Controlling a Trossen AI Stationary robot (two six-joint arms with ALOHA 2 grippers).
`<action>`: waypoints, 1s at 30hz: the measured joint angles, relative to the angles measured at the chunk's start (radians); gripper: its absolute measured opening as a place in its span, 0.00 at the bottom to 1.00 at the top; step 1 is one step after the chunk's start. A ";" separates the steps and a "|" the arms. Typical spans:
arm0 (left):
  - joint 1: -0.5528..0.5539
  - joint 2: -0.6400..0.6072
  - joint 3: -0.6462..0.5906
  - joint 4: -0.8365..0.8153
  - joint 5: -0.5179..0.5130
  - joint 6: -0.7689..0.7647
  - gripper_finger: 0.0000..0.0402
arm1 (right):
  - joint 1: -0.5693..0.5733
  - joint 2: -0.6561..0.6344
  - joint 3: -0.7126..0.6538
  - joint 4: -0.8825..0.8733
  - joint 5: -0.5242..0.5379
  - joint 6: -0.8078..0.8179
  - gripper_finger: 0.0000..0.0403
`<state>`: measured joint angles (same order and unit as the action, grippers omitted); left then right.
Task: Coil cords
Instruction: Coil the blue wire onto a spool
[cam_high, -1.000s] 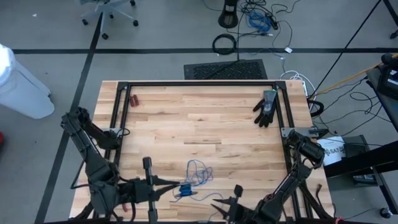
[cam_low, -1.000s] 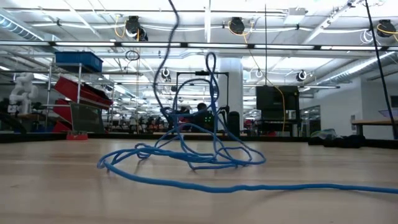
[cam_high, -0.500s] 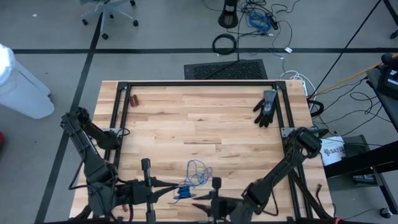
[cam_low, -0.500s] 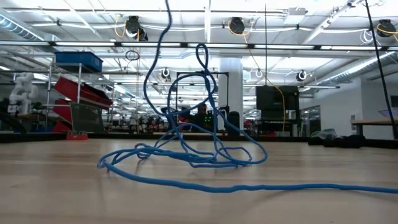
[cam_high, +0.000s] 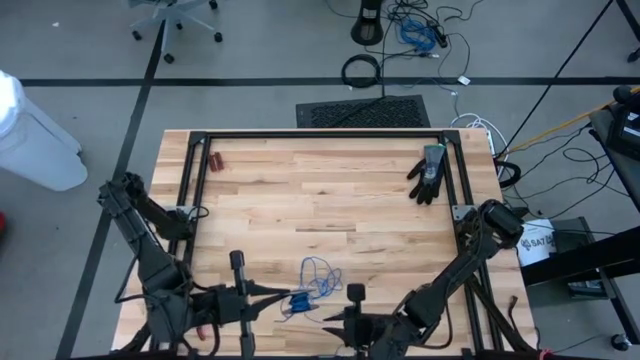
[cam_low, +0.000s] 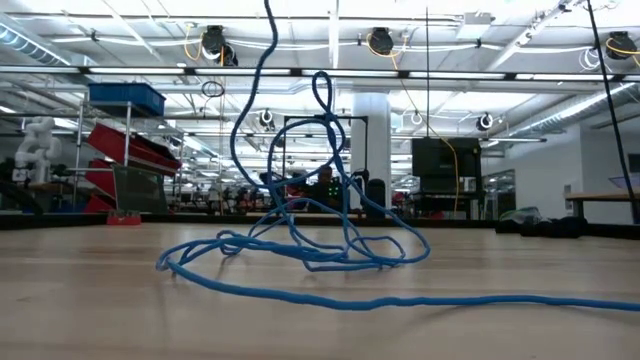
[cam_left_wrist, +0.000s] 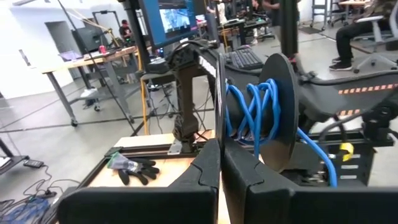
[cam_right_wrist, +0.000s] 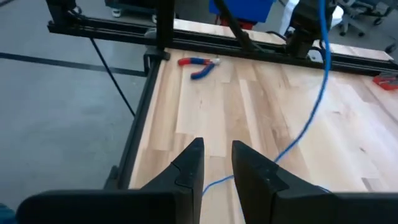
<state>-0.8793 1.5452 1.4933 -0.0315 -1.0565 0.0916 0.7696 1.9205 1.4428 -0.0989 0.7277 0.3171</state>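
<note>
The left gripper (cam_high: 284, 298) fingers clenched the reel (cam_left_wrist: 273, 112) flange, probably lifting the cord (cam_high: 320, 275) for winding; the right gripper (cam_high: 326, 318) fingers stood slightly apart, empty, nearby.

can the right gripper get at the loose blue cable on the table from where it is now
Probably yes. The right gripper is raised above the table's near edge, fingers parted and holding nothing, close beside the blue cable loops. Bare wood lies between them. The left gripper, shut on the blue cable reel, is close and could crowd the approach.
</note>
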 joint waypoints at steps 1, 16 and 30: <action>0.004 0.000 0.000 0.000 0.000 0.000 0.02 | 0.000 0.000 0.000 0.010 0.000 -0.008 0.18; 0.010 0.012 0.000 -0.029 0.009 -0.038 0.02 | -0.066 0.000 0.000 0.049 -0.034 -0.165 0.18; -0.001 0.023 0.000 -0.063 0.005 -0.087 0.02 | -0.147 0.002 0.000 0.043 -0.131 -0.148 0.38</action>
<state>-0.8803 1.5681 1.4929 -0.0948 -1.0514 0.0043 0.6226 1.9222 1.4429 -0.0560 0.5971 0.1694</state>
